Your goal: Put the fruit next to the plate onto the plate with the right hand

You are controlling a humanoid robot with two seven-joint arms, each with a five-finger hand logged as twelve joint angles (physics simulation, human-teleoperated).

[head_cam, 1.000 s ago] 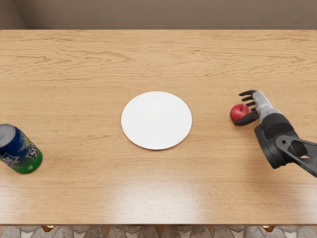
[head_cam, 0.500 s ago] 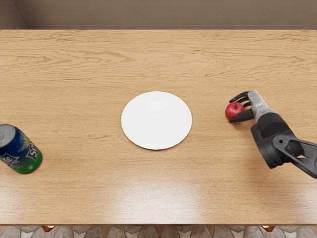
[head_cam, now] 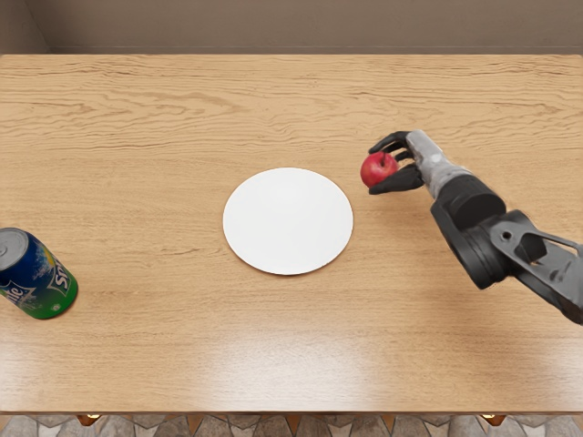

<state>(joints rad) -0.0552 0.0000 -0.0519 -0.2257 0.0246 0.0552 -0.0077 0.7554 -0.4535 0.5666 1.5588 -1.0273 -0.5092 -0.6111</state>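
Note:
A small red apple (head_cam: 376, 168) is held in my right hand (head_cam: 390, 164), whose dark fingers curl around it from above and below. The hand and apple hang just right of the white round plate (head_cam: 288, 220), which lies flat in the middle of the wooden table. The plate carries nothing. My right arm (head_cam: 496, 241) comes in from the picture's right edge. The left arm does not show.
A green and blue soda can (head_cam: 31, 275) lies at the table's left edge, well away from the plate. The wooden table (head_cam: 182, 109) stretches across the whole view, with its front edge near the bottom.
My right hand closed on the apple, lifted it and carried it left and farther back, from the table's right side to just beside the plate's right rim.

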